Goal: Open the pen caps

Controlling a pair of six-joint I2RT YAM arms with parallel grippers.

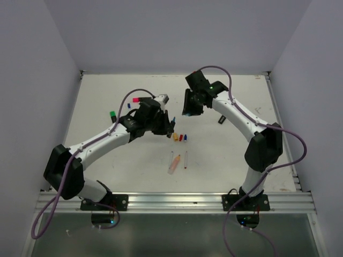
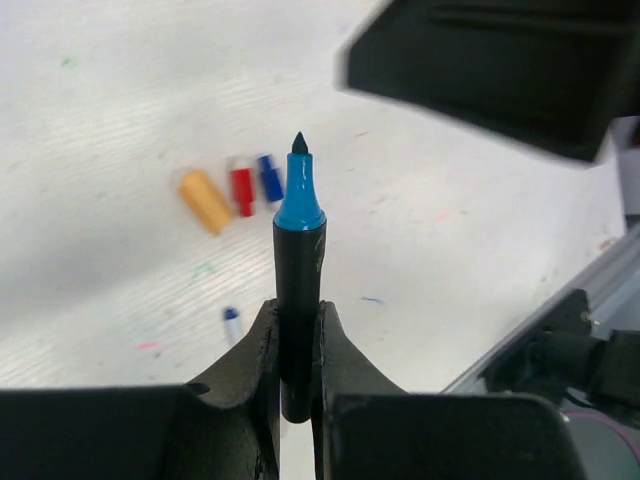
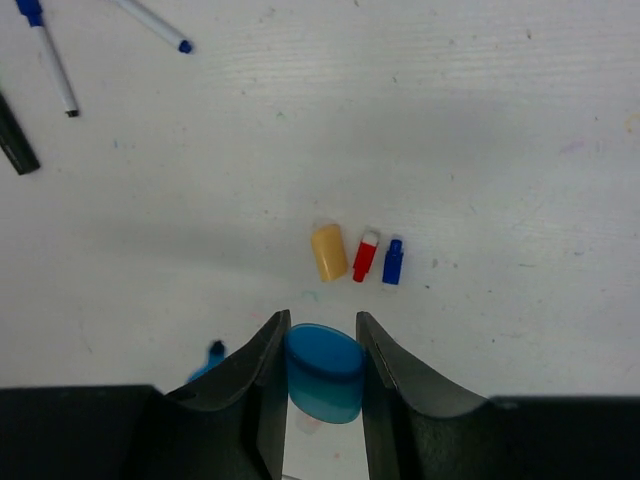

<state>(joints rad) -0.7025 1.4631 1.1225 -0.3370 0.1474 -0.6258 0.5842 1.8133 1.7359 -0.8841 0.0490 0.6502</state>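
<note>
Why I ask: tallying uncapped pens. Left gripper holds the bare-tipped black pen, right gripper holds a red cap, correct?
No: the right wrist view shows the right gripper holding a blue cap, not red. The left gripper does hold the bare-tipped black pen.

Cyan cap (image 3: 323, 375) smooth, glossy plastic; pen barrel (image 2: 298, 290) matt plastic; table (image 3: 450, 120) matt, faintly grained.

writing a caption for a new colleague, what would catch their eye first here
The left gripper, mid-table, clamps a black pen with its tip bare. The right gripper pinches a light-blue cap. On the table by them lie an orange cap, a red cap and a dark-blue cap in a row.
</note>
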